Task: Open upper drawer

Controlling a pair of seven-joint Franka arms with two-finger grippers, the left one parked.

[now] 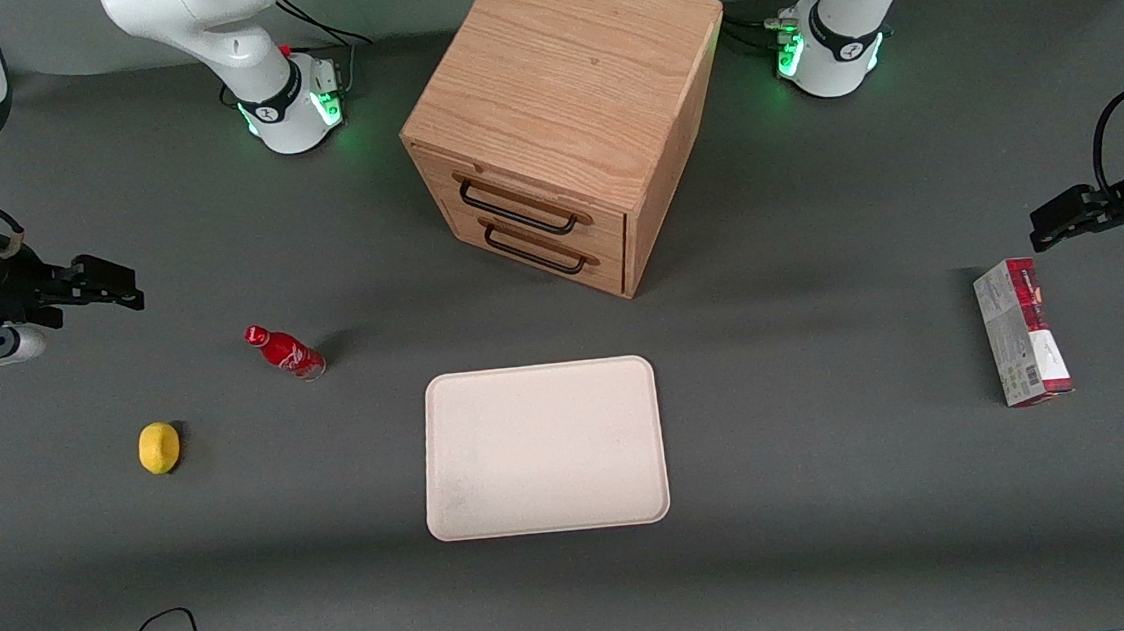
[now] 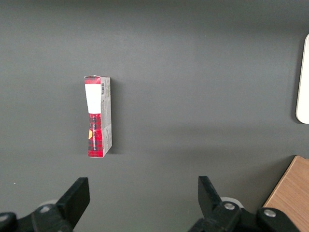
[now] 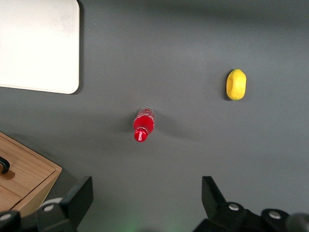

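The light oak cabinet (image 1: 565, 105) stands at the back middle of the table, its front turned toward the working arm's end. Its upper drawer (image 1: 525, 196) is closed, with a black wire bar handle (image 1: 517, 211). The like lower drawer (image 1: 541, 244) under it is closed too. My right gripper (image 1: 113, 286) hangs open and empty above the table at the working arm's end, well away from the cabinet. In the right wrist view its fingers (image 3: 79, 198) are wide apart with nothing between them, and a corner of the cabinet (image 3: 26, 176) shows.
A red bottle (image 1: 284, 352) lies between the gripper and the cabinet, nearer the camera. A yellow lemon (image 1: 159, 447) lies nearer still. A white tray (image 1: 543, 447) lies in front of the cabinet. A red and white box (image 1: 1023, 344) lies toward the parked arm's end.
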